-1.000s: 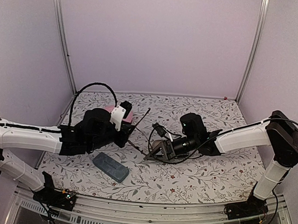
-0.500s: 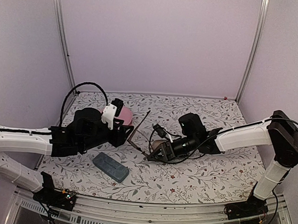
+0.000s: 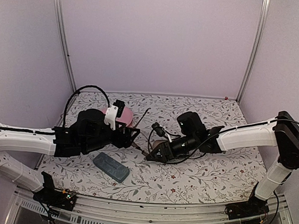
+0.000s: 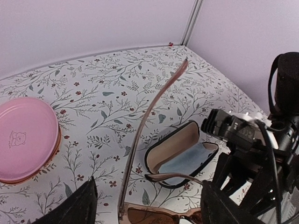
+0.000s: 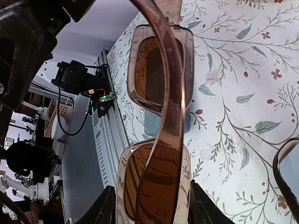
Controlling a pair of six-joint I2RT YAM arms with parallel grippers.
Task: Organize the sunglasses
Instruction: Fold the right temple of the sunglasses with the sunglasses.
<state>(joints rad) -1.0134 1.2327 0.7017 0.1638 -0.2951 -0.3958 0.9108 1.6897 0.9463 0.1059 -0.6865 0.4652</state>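
Right gripper [image 5: 153, 206] is pinching the glossy, see-through brown sunglasses [image 5: 159, 140], squarish lenses. Left gripper [image 4: 149, 205] sits spread wide around one thin curved arm.

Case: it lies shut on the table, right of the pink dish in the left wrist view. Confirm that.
Not right. The case lies open, not shut: the left wrist view shows its beige inside. The rest holds: it lies on the table, right of the pink dish.
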